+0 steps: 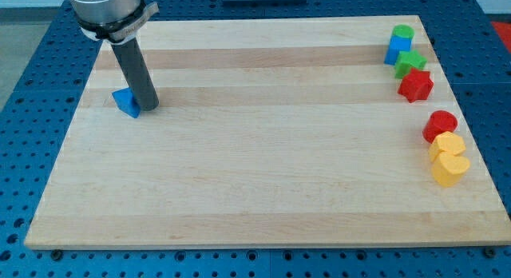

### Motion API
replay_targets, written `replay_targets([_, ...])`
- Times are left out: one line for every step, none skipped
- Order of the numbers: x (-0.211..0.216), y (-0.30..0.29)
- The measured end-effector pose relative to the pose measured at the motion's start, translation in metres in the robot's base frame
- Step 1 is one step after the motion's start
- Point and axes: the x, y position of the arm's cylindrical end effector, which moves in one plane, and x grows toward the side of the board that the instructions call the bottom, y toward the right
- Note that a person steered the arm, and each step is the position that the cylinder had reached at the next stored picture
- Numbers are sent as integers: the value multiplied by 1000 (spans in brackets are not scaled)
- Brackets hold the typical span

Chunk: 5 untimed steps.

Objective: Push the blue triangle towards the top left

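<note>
The blue triangle [124,101] lies near the left edge of the wooden board [263,174], in the upper left part of the view. My dark rod comes down from the view's top left, and my tip [148,107] rests on the board right against the triangle's right side, partly covering it.
Along the view's right edge stand a green cylinder [402,32], a blue block [397,49], a green star [410,62], a red star [415,85], a red cylinder [440,125] and two yellow blocks [447,146] [449,168]. Blue perforated table surrounds the board.
</note>
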Motion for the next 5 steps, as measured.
replay_targets([21, 17])
replay_targets([56, 22])
replay_targets([68, 14])
replay_targets([61, 5])
replay_targets([43, 5])
